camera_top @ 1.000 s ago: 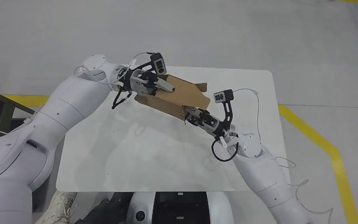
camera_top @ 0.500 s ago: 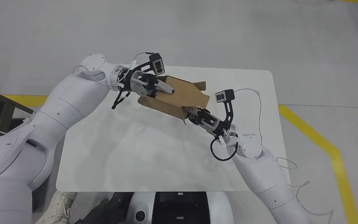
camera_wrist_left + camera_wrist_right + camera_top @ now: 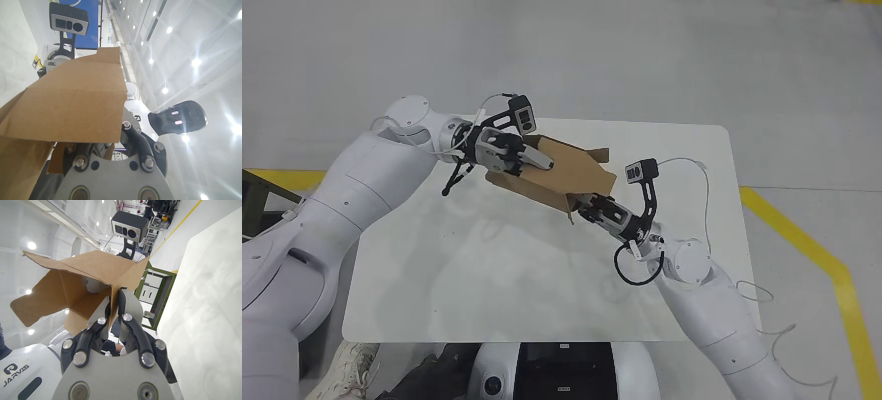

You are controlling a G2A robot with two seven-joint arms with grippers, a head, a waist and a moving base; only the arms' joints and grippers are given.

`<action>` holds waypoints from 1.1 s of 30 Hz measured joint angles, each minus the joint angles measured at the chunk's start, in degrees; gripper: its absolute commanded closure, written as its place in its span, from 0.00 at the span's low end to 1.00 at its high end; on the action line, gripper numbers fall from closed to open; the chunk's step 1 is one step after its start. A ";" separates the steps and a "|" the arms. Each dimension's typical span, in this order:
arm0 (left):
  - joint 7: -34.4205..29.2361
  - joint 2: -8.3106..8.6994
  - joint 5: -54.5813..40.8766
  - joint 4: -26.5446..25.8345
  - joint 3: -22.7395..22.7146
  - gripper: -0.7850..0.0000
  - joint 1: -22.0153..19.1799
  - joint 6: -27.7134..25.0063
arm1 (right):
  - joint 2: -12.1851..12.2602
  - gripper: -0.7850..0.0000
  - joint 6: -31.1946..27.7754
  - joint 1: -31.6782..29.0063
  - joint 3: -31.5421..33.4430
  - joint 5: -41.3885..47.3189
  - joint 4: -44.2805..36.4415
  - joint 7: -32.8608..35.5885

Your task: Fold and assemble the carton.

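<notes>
Holding carton (image 3: pixel 567 172) off the table (image 3: pixel 492 270): right gripper (image 3: pixel 113 298) clamps a wall edge at its tips; left gripper (image 3: pixel 530 153) is shut, pinching the carton too. Risk: with only two pinches, carton may pivot or slip when pushed.

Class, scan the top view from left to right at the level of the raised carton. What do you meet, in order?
left gripper → carton → right gripper → right arm's wrist camera → bare stretch of the table
</notes>
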 measured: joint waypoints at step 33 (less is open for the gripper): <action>0.00 0.27 -0.77 3.99 -1.89 1.00 -0.16 -0.87 | 1.54 0.00 -7.98 -6.80 3.77 5.24 -7.31 11.17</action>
